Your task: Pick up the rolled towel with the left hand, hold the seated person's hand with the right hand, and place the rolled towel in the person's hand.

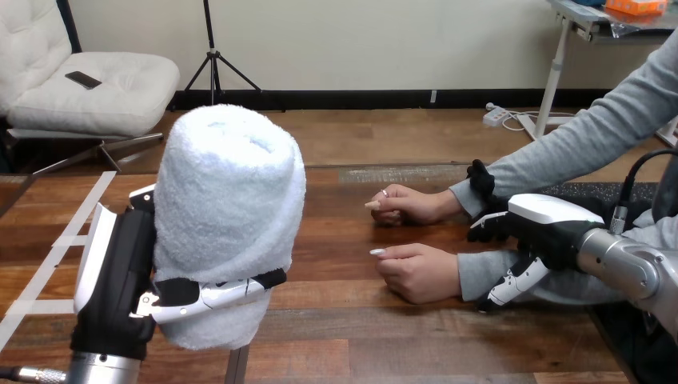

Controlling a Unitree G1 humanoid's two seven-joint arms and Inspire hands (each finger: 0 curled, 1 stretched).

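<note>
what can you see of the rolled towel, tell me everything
The rolled towel is white, fluffy terry cloth wound into a thick cylinder, with its spiral end showing on top. It stands roughly upright at the view's left and seems to be held clear of the wooden table. The left hand grips its lower part, with the palm against its left side and the fingers curled across its front. The bottom end hangs below the fingers. Nothing else touches it.

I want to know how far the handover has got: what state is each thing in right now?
Rolled towel: rolled, upright, held up.
Left hand: fingers curled round the towel.
Right hand: over the person's nearer forearm, grip unclear.
Person's nearer hand: loosely closed, resting on the table.
Person's farther hand: loosely closed, on the table.
</note>
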